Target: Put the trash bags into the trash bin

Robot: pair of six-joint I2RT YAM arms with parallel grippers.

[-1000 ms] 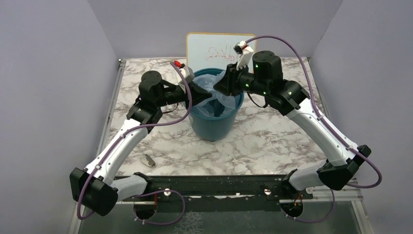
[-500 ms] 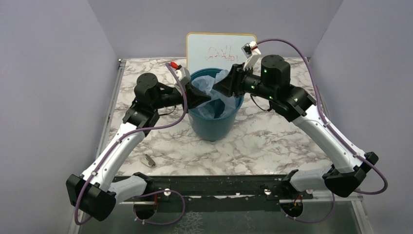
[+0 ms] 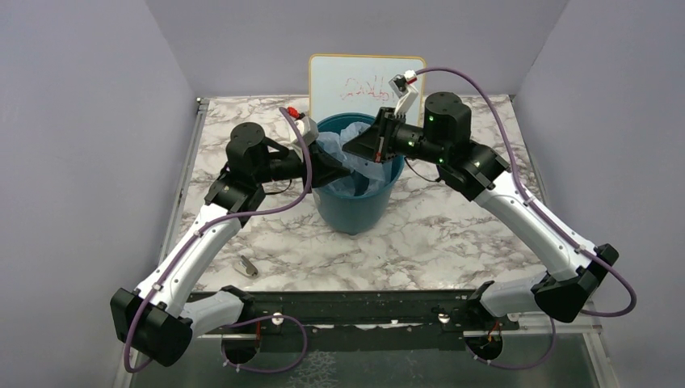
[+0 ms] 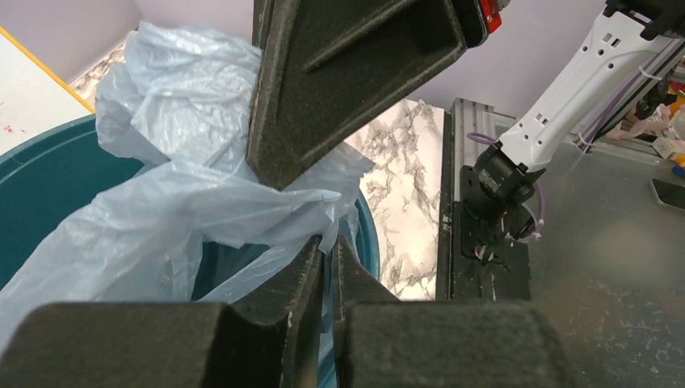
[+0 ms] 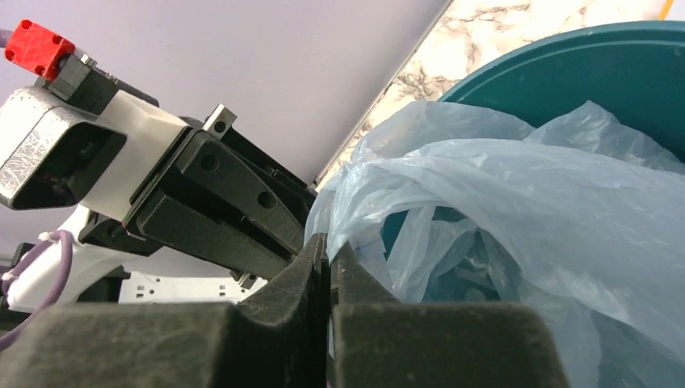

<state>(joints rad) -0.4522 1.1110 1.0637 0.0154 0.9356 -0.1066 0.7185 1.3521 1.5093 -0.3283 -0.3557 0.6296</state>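
Observation:
The teal trash bin (image 3: 355, 212) stands mid-table, in front of the whiteboard. The light-blue trash bag (image 3: 353, 134) lies crumpled in its mouth, partly bunched above the rim. My left gripper (image 3: 342, 166) reaches in over the left rim, shut on a fold of the bag (image 4: 161, 210); film shows between its fingertips (image 4: 311, 255). From the right, my right gripper (image 3: 356, 150) hangs over the bin opening, shut on the bag's edge (image 5: 525, 186). The two grippers nearly meet above the bin (image 5: 598, 65). The bin's bottom is hidden by the bag.
A whiteboard (image 3: 359, 81) with red scribbles leans against the back wall behind the bin. A small grey object (image 3: 247, 265) lies on the marble table near the left arm. Purple walls close in on both sides, and a metal rail (image 3: 355, 303) runs along the front edge.
The right gripper has closed on the bag and shifted a little left over the bin. The left arm has hardly moved.

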